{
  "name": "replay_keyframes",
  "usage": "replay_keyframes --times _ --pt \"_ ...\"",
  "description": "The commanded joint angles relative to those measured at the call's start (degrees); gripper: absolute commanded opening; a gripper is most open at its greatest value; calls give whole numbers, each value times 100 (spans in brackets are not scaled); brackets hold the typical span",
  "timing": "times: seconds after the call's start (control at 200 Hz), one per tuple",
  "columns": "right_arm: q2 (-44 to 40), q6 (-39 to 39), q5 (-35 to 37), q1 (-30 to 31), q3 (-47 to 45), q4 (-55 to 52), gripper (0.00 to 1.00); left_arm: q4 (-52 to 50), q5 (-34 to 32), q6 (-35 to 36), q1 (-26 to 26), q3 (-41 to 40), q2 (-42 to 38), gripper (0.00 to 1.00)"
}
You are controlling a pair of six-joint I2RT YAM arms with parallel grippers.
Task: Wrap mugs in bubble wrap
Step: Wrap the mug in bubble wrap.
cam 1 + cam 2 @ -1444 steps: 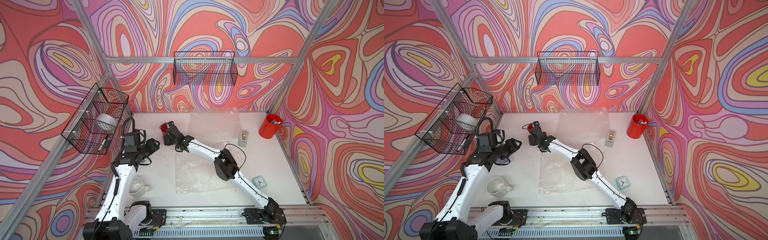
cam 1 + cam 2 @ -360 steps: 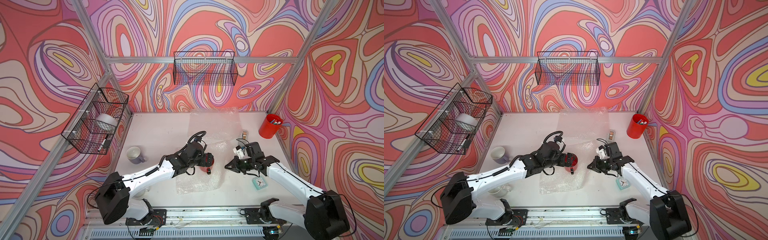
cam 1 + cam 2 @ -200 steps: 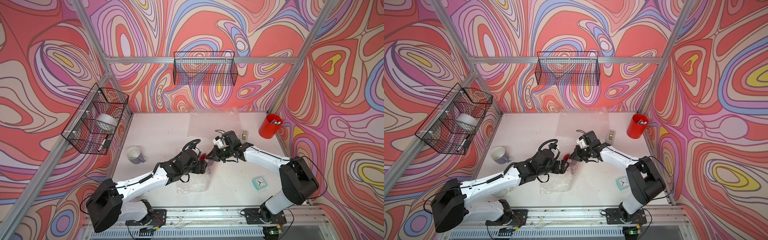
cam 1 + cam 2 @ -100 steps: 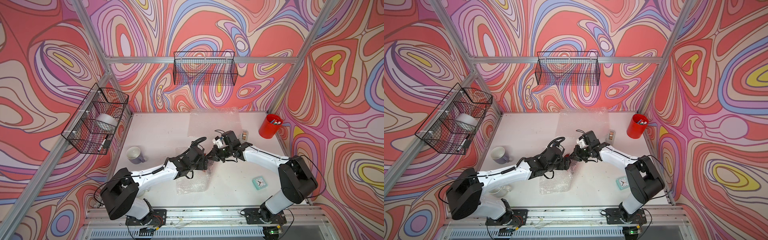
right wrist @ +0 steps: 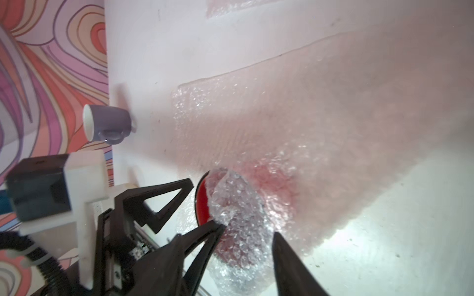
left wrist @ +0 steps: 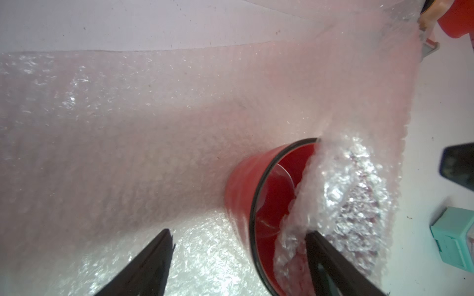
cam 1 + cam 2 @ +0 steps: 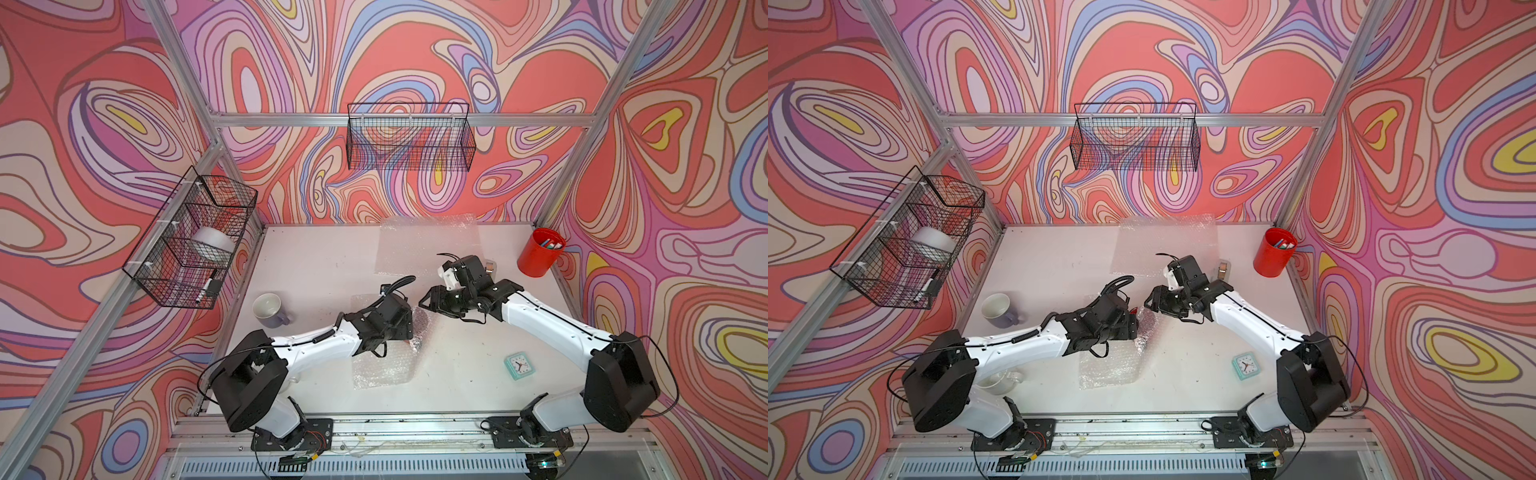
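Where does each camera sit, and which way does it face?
Top views: high above the front, facing down on the white table; both arms whole.
Left wrist: on left arm, past left end effector to glossy red mug on transparent bubble wrap.
Right wrist: on right arm, past right end effector; same mug and wrap.

Glossy red mug with dark rim lies on its side on a transparent bubble wrap sheet. A crumpled fold covers part of its mouth. Left gripper: black fingers spread wide, one at the fold.
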Motion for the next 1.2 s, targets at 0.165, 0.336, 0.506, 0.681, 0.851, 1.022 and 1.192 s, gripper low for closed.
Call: replay_keyframes --times 0.165,0.336,0.506,0.681,0.851,1.022,1.192 --pt "782 -459 1251 500 684 -1217 82 -159 -91 -193 28 65 87 84" --pt "1332 -365 1738 708 913 -1558 83 -115 -97 -281 31 -2 69 84" --pt "1537 -140 1811 807 779 -1513 82 6 -88 -343 32 -150 -50 83" --pt "1475 268 1574 1002 602 -1270 81 321 -24 -370 54 -411 -267 84" --pt "1229 782 1018 1021 286 -735 77 351 71 -369 86 -416 -206 88" --pt "896 893 931 1030 120 -464 75 194 49 -414 115 -296 -9 87" --pt "289 471 1371 1025 89 -422 78 167 128 -414 124 -199 186 84"
